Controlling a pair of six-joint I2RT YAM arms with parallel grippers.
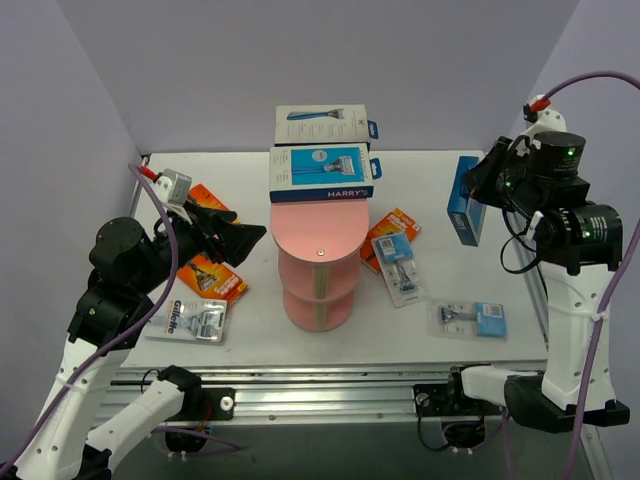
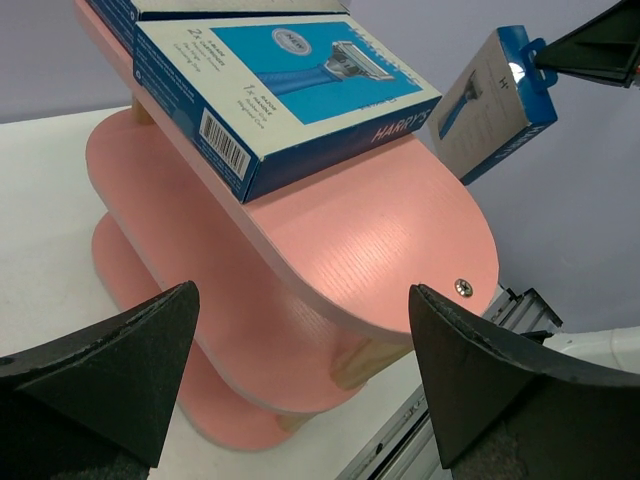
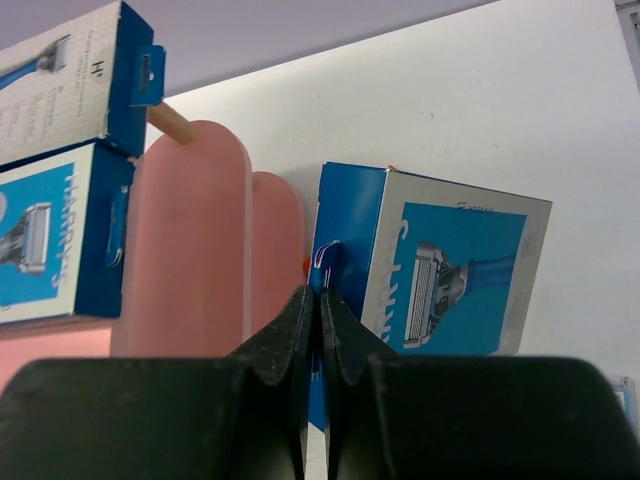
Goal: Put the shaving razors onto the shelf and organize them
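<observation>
Right claw [image 3: 320,302] is clenching 1 blue razor box [image 3: 450,270] by its hang tab, holding it aloft right of the shelf [image 1: 320,228], whose bare near end is lying frontward; left claw [image 1: 252,236] is gaping nearer it.

HARRY'S on blue box [image 1: 322,172]; Gillette on clear blister pk [image 1: 193,320], L side
</observation>
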